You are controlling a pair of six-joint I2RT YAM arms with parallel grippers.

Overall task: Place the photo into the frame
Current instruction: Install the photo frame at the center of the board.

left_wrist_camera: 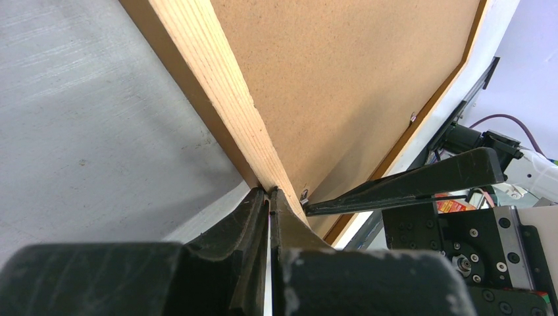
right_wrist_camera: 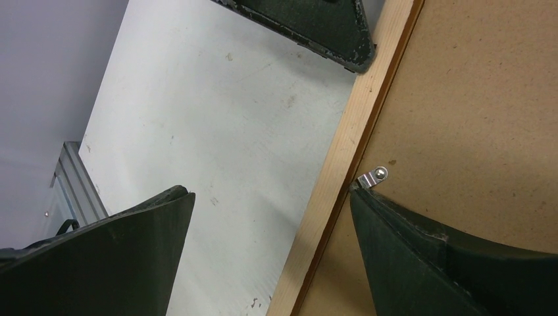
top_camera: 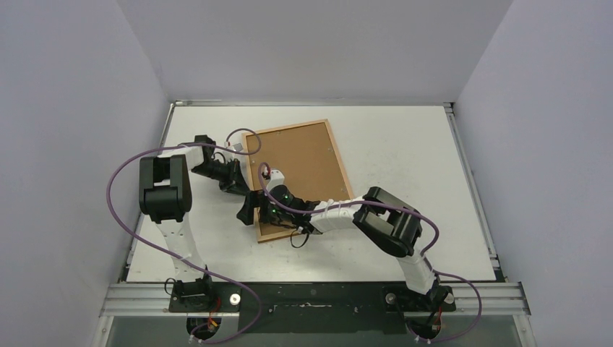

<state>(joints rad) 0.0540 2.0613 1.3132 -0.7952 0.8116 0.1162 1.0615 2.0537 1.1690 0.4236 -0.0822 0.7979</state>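
Nearest, the right fingers (right_wrist_camera: 408, 243) are spread astride the frame (top_camera: 289, 129) at its left rail, one tip at a metal tab (right_wrist_camera: 376, 176). Farther along, the left fingers (left_wrist_camera: 253, 217), pressed together, meet that rail. The frame lies back-up on the desk (top_camera: 405, 144), its length running near to far. The photo is out of sight.

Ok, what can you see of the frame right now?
The frame lies back-up, skewed, on the table: pale wood rim, reddish-brown outer side, brown fibreboard backing filling it, a small metal clip by its left edge. The shut left gripper meets that edge; one finger of the open right gripper touches the clip.
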